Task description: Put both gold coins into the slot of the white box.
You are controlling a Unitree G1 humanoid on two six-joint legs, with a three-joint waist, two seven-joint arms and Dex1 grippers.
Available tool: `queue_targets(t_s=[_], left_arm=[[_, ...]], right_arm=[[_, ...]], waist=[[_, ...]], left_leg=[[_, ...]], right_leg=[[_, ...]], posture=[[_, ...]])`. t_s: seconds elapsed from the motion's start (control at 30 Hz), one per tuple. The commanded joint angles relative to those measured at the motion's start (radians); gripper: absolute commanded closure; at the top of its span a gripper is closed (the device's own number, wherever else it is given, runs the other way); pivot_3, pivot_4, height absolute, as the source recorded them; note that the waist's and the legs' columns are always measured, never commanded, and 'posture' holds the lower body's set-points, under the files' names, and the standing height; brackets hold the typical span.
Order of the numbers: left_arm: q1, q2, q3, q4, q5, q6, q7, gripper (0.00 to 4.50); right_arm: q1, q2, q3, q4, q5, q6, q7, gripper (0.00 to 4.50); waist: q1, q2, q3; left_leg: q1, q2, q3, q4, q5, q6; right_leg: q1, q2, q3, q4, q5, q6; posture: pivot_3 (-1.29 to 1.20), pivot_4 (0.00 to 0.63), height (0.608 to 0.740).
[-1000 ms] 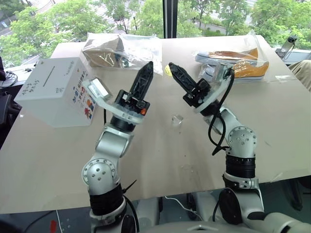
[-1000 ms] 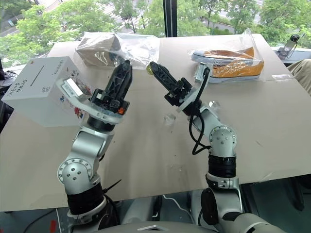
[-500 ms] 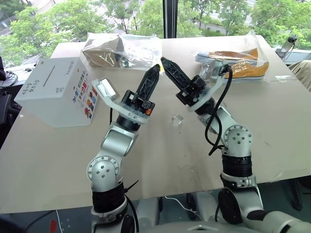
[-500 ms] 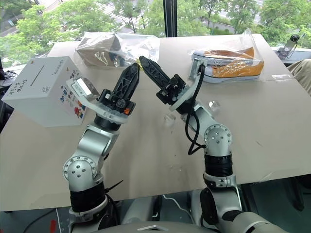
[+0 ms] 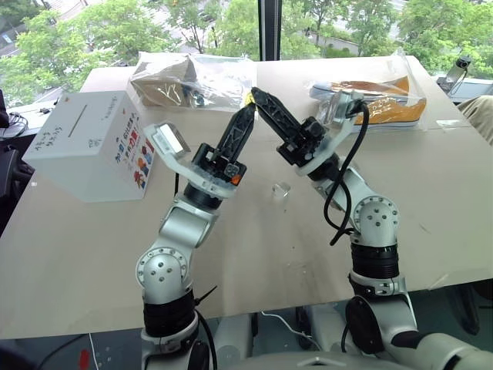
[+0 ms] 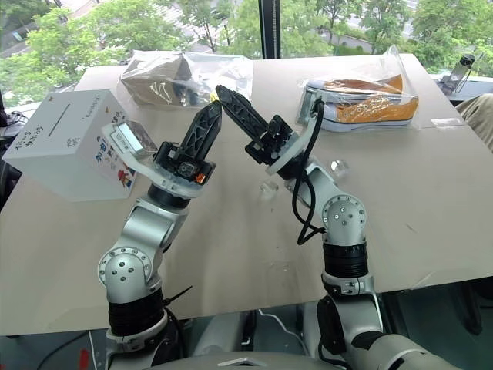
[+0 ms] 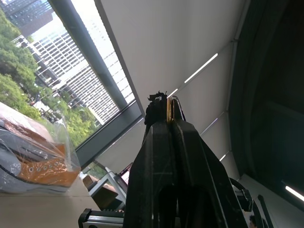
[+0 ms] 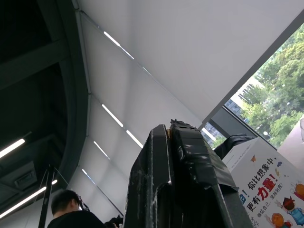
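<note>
White box (image 5: 85,142): on the tabletop (image 5: 254,247), well off to the left of both end effectors, resting flat; slot (image 5: 78,121) on its top face.
Left arm: raised off the tabletop, angled up and toward the right.
Left end effector (image 5: 245,112): fingers pressed together, thin gold coin (image 7: 168,108) pinched edge-on at the tips.
Right arm: raised, angled up and toward the left, crossing toward the left one.
Right end effector (image 5: 257,95): fingers closed; anything between them cannot be told; tip just beside the left tips, apparently touching.
Bagged shoes (image 5: 370,100): beyond the end effectors.
</note>
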Motion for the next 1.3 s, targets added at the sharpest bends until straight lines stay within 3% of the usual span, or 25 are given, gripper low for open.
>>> queue_targets(t_s=[0.03,0.07,0.17,0.4,0.5,0.67,0.87,1.3], left_arm=[[-0.006,0.002,-0.021,-0.028,0.003,-0.009,0.006,4.46],[-0.006,0.003,-0.019,-0.028,0.006,-0.011,0.008,4.46],[-0.004,0.007,-0.016,-0.028,0.018,-0.017,0.012,4.5],[0.0,0.109,0.065,-0.054,0.034,-0.027,0.057,4.5],[-0.022,0.234,0.121,-0.052,0.081,-0.003,0.105,4.5],[-0.051,0.56,0.176,0.034,0.362,0.111,0.226,4.5],[-0.068,0.839,0.235,0.088,0.587,0.243,0.265,4.5],[-0.143,0.989,0.413,0.178,0.662,0.503,0.188,4.5]], right_arm=[[-0.047,0.023,0.026,-0.029,0.014,0.009,0.028,4.5],[-0.047,0.024,0.024,-0.026,0.023,0.013,0.029,4.5],[-0.047,0.019,0.023,-0.028,0.033,0.022,0.038,3.65],[-0.059,0.019,-0.015,-0.01,-0.052,-0.076,-0.002,0.73],[-0.072,-0.059,0.001,0.014,-0.163,-0.119,0.07,0.73],[-0.102,-0.261,0.114,0.068,-0.449,-0.259,0.305,0.73],[-0.136,-0.344,0.176,0.104,-0.598,-0.404,0.514,0.73],[-0.205,-0.324,0.156,0.15,-0.66,-0.474,0.6,0.73]], waist=[[0.0,0.0,0.0],[0.0,0.0,0.0],[0.0,0.0,0.0],[-0.001,0.0,0.0],[-0.002,0.001,0.001],[0.0,0.002,0.002],[-0.006,0.001,0.003],[-0.017,0.002,0.004]], left_leg=[[0.0,0.0,0.0,0.0,0.0,0.0],[0.0,0.0,0.0,0.0,0.0,0.0],[0.0,0.0,0.0,0.0,0.0,0.0],[0.0,0.0,0.0,0.0,0.0,0.0],[0.0,0.001,0.0,0.0,0.0,0.0],[0.0,-0.001,0.0,-0.001,0.0,0.0],[-0.001,0.001,0.001,-0.003,0.0,0.0],[-0.003,0.002,0.0,-0.005,0.0,-0.001]], right_leg=[[0.0,0.0,0.0,0.0,0.0,0.0],[0.0,0.0,0.0,0.0,0.0,0.0],[0.0,0.0,0.0,0.0,0.0,0.0],[0.0,0.0,0.0,0.0,0.0,0.0],[0.0,0.001,0.0,0.0,0.0,0.0],[0.0,0.002,0.0,-0.002,0.0,0.0],[-0.003,0.002,0.001,-0.003,0.0,0.0],[-0.005,-0.001,-0.001,-0.003,0.0,0.0]], posture=[[0.0,0.15,0.74],[0.0,0.15,0.74],[0.0,0.15,0.74],[0.0,0.15,0.74],[0.0,0.15,0.74],[0.0,0.15,0.74],[0.0,0.15,0.74],[0.0,0.15,0.74]])
